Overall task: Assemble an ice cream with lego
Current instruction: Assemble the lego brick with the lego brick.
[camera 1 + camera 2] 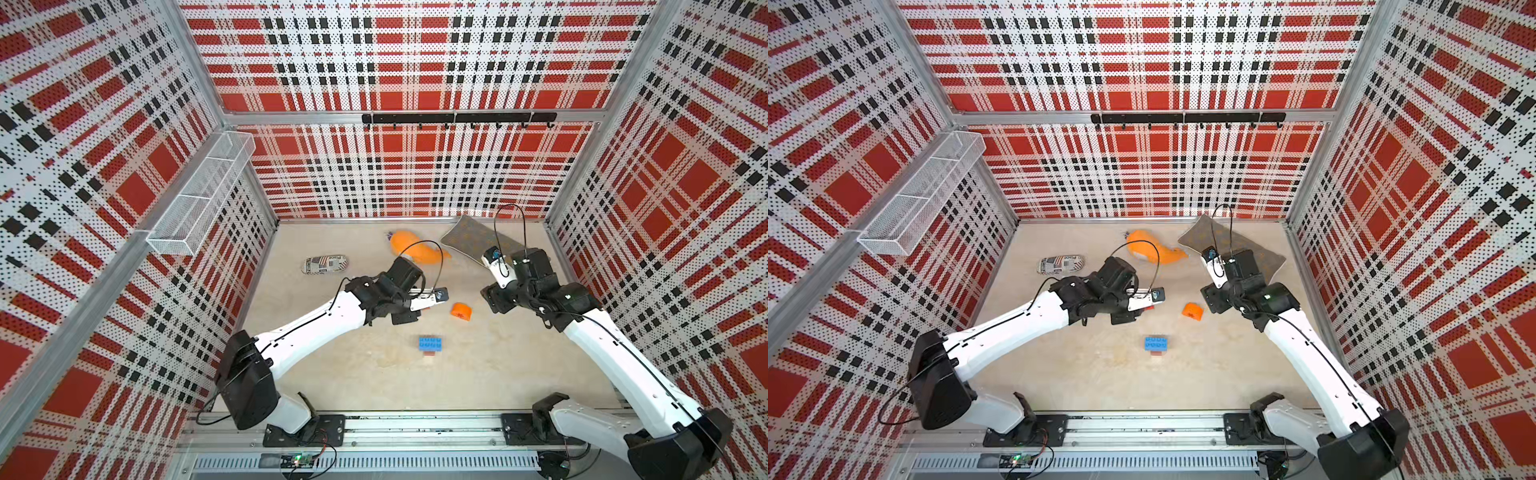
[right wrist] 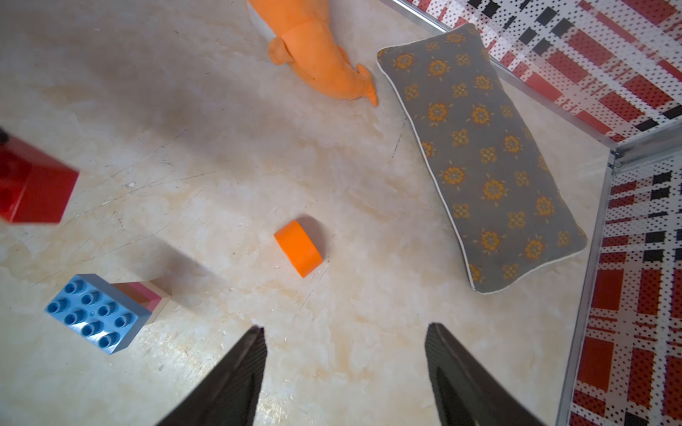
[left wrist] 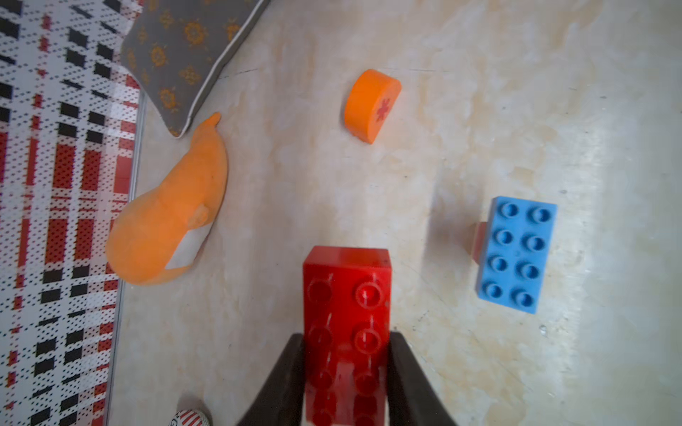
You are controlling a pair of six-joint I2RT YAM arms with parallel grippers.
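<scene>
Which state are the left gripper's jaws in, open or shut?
Shut on the red brick: in the left wrist view the left gripper's two black jaws press against its long sides.

Walls: perforated panels printed in red/black/white plaid, seen on 3 sides, held in alu frame. Floor: beige, marbled, fine scratches noted in wrist views. White wire basket, 3 compartments, mounted on a side wall. Black hook rail fixed across back wall. Lighting even, shadows soft.
</scene>
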